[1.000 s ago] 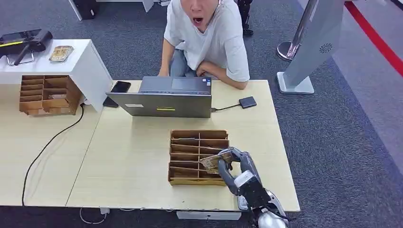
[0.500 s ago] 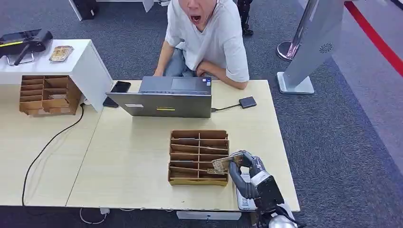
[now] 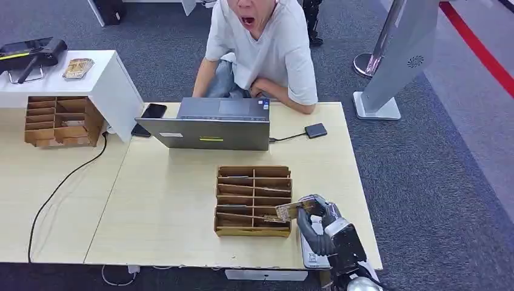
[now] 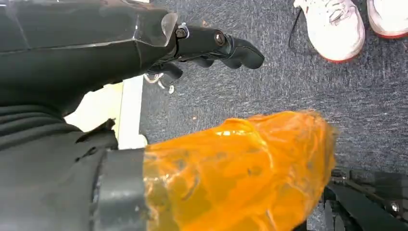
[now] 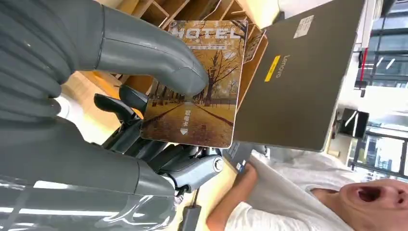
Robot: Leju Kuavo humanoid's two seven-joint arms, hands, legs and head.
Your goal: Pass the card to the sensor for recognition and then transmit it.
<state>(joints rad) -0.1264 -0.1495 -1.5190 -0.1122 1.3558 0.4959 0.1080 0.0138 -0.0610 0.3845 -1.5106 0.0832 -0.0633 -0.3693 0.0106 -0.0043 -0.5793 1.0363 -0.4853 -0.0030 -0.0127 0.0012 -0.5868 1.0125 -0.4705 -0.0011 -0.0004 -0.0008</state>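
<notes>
A hotel card (image 3: pixel 289 210) with an autumn tree picture is pinched in my right hand (image 3: pixel 320 226) near the table's front right corner, just right of the wooden card organizer (image 3: pixel 253 200). In the right wrist view the thumb (image 5: pixel 144 53) presses on the card's (image 5: pixel 199 91) printed face and dark fingers lie behind it. A small black sensor pad (image 3: pixel 316 130) lies on the table beyond, wired to the laptop (image 3: pixel 209 124). My left hand (image 4: pixel 211 45) hangs over the carpet, holding nothing, with its fingers apart.
A person in a white shirt (image 3: pixel 267 48) sits behind the laptop, an arm on the table's far edge. A phone (image 3: pixel 153 110) lies left of the laptop. A white device (image 3: pixel 310 256) lies under my right hand. A second organizer (image 3: pixel 60 121) stands far left.
My right hand has carried the card rightward and toward the table's front edge, away from the organizer's slots. The person has leaned slightly.
</notes>
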